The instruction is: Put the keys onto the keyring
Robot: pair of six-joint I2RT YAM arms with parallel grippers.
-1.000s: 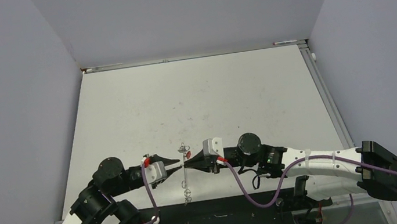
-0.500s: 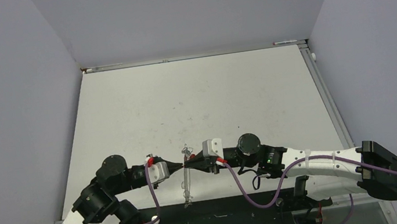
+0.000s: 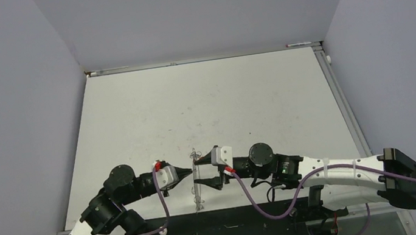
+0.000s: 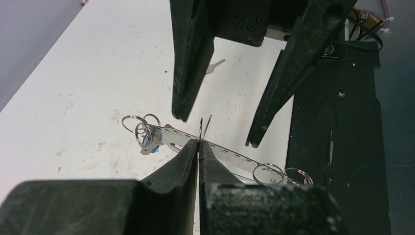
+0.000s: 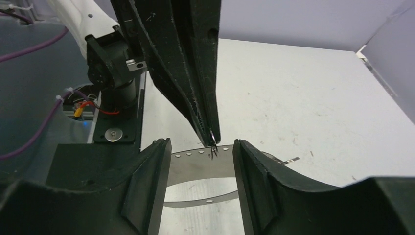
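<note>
My left gripper (image 4: 199,143) is shut on the keyring's thin silver wire (image 4: 200,131), whose two ends poke up past the fingertips. Right behind them a perforated silver strip (image 4: 225,149) hangs above the table, with small split rings at both ends. A blue-headed key (image 4: 152,147) and a bit of red (image 4: 168,126) sit at its left end. My right gripper (image 5: 200,144) is open, its fingers (image 4: 188,78) on either side of the wire (image 5: 212,139) without touching it. In the top view both grippers (image 3: 188,171) (image 3: 203,172) meet at the strip (image 3: 195,184).
A bare silver key (image 4: 214,66) lies on the white table (image 3: 210,105). The black base plate (image 4: 337,127) borders the near table edge. Purple cables trail from both arms.
The left gripper closed on the wire. The right gripper, shut on it before, has opened and let go. The strip has barely moved.
</note>
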